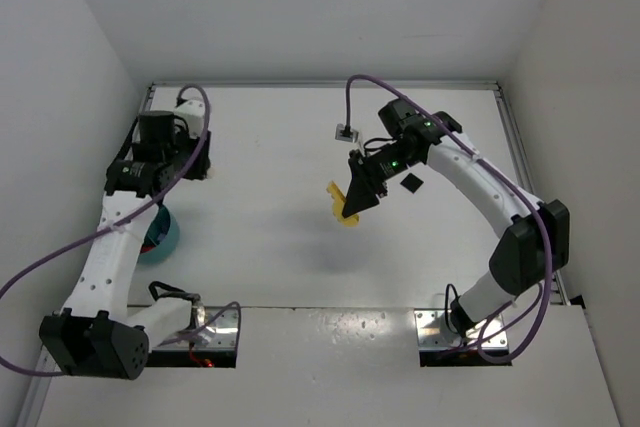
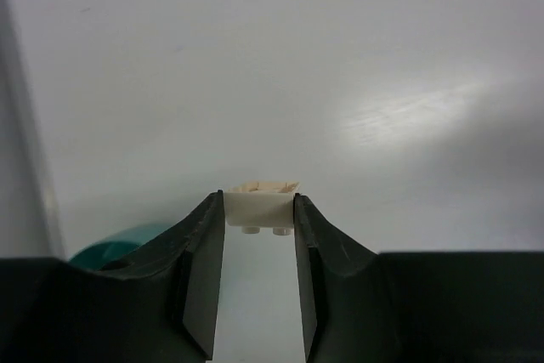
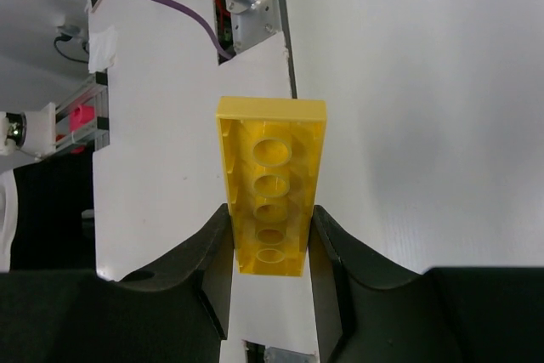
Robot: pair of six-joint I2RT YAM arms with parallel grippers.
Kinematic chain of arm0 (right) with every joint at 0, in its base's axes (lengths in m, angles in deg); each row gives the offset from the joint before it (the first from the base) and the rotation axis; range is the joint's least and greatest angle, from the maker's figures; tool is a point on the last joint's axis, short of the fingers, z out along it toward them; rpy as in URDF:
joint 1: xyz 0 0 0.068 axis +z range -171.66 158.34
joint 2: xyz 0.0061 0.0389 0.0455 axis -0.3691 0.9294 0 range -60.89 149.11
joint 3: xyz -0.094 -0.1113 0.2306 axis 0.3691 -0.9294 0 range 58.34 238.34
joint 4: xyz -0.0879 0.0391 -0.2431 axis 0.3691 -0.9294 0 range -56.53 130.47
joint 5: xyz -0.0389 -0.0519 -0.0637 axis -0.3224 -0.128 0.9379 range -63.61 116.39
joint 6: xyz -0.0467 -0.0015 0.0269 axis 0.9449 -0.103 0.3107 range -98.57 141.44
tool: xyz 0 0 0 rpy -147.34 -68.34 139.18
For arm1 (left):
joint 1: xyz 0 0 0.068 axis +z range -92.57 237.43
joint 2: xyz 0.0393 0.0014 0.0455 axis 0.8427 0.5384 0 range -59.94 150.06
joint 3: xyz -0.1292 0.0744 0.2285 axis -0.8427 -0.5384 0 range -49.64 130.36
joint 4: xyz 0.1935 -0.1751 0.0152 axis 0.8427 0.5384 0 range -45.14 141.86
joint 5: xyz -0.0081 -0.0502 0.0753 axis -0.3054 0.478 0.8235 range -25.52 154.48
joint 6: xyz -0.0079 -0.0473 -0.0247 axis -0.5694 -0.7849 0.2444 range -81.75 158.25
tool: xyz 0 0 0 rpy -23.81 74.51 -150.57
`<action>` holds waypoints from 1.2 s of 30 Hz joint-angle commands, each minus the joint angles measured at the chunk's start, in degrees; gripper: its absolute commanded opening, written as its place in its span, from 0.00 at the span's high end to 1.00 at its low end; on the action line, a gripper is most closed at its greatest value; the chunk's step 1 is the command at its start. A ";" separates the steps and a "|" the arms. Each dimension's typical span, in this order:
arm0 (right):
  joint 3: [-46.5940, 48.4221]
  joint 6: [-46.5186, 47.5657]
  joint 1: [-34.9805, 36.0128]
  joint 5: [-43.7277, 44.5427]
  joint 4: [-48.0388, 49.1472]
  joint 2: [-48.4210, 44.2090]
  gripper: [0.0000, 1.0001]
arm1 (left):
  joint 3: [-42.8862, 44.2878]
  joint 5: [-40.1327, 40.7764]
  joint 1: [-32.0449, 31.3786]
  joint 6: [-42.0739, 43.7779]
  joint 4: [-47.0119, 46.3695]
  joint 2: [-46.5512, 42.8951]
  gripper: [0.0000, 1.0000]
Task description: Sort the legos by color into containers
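From above, the left arm (image 1: pixel 115 237) reaches along the left side of the bench (image 1: pixel 270 147), and its left fingers (image 1: pixel 198 162) sit near the far-left corner. From this height I cannot tell whether they hold anything. The teal bowl (image 1: pixel 168 237) stands on the bench just beside that arm's long white link, which partly covers it. The right arm (image 1: pixel 480 187) curves in from the right, and its right fingers (image 1: pixel 362 192) are closed on the yellow brick (image 1: pixel 340 205) over the middle of the bench. A small black square piece (image 1: pixel 411 183) lies flat just to the right of them. In the left wrist view, the left fingers (image 2: pixel 204 252) clamp a small cream-white brick (image 2: pixel 262 203) between their tips, with its studs pointing downward. I cannot tell whether it touches the bench. A sliver of the teal bowl (image 2: pixel 119 244) shows at the lower left, close beside the left-hand finger. In the right wrist view, the right fingers (image 3: pixel 212 261) pinch the long sides of the yellow brick (image 3: pixel 272 167) at its near end. Its hollow underside and row of round tubes face the camera, and most of its length sticks out past the tips.
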 commanded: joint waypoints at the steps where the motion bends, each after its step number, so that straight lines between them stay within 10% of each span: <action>1: 2.67 0.01 -0.27 -0.06 0.90 1.37 0.98 | 3.28 16.27 5.57 0.56 -0.03 -1.95 1.00; 24: 6.90 1.07 0.79 -0.06 -1.91 9.11 0.98 | 3.46 12.33 37.83 15.59 -3.98 5.25 1.00; 36: 6.90 1.07 0.79 -0.06 -1.91 9.11 0.98 | -1.90 5.82 42.86 13.75 -2.06 7.55 1.00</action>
